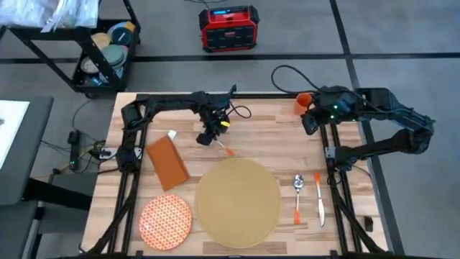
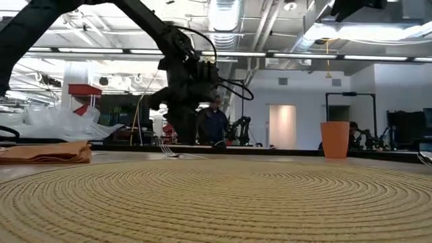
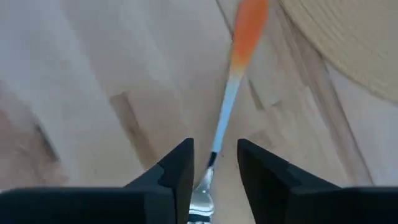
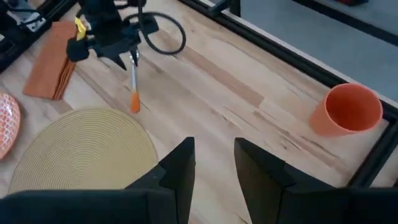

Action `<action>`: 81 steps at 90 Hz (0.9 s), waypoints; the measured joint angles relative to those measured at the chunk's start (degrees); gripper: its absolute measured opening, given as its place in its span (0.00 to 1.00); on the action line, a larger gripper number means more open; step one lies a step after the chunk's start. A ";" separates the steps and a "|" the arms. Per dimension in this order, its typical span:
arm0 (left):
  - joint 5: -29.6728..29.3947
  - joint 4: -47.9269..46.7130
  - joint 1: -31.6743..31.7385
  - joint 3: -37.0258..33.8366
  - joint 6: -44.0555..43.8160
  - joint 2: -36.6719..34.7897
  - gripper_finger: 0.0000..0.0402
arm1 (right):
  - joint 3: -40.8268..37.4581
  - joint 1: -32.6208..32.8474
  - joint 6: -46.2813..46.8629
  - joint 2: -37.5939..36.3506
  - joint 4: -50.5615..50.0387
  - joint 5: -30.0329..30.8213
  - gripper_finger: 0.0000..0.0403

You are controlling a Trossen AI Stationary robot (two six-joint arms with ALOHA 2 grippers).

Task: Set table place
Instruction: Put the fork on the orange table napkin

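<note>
An orange-handled fork [image 1: 228,150] lies on the wooden table [image 1: 273,129] just beyond the round woven placemat [image 1: 237,201]. My left gripper [image 3: 214,165] is open low over the fork's steel end [image 3: 219,134], with one finger on each side and a gap to both. The napkin [image 1: 167,162] lies left of the placemat and the patterned plate [image 1: 165,219] at the near left. A spoon [image 1: 299,193] and a knife [image 1: 319,198] lie right of the placemat. My right gripper [image 4: 214,158] hovers open at the far right, beside the orange cup [image 1: 302,105].
A small white object [image 1: 172,134] lies by the napkin's far corner. A black bar runs along the table's far edge [image 1: 248,111]. Off the table are a red device [image 1: 228,27] on the floor, a black cart [image 1: 108,54] and a grey side table [image 1: 14,144].
</note>
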 joint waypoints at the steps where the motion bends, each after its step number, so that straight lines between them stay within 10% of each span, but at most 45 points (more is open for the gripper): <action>1: 0.00 0.13 0.00 -0.16 0.01 0.00 0.27 | 0.00 0.09 0.03 0.00 0.03 0.00 0.25; 35: -6.49 6.52 -1.18 -4.83 -1.61 2.21 0.26 | 0.00 3.03 0.64 -0.06 5.14 0.08 0.25; 55: -10.84 5.31 -2.99 -4.40 -2.32 2.08 0.03 | 0.00 4.57 2.68 -0.09 6.20 1.55 0.25; 81: -10.79 -5.60 -5.12 -1.79 -7.64 -1.10 0.01 | 0.00 6.86 3.39 -0.15 6.84 4.00 0.25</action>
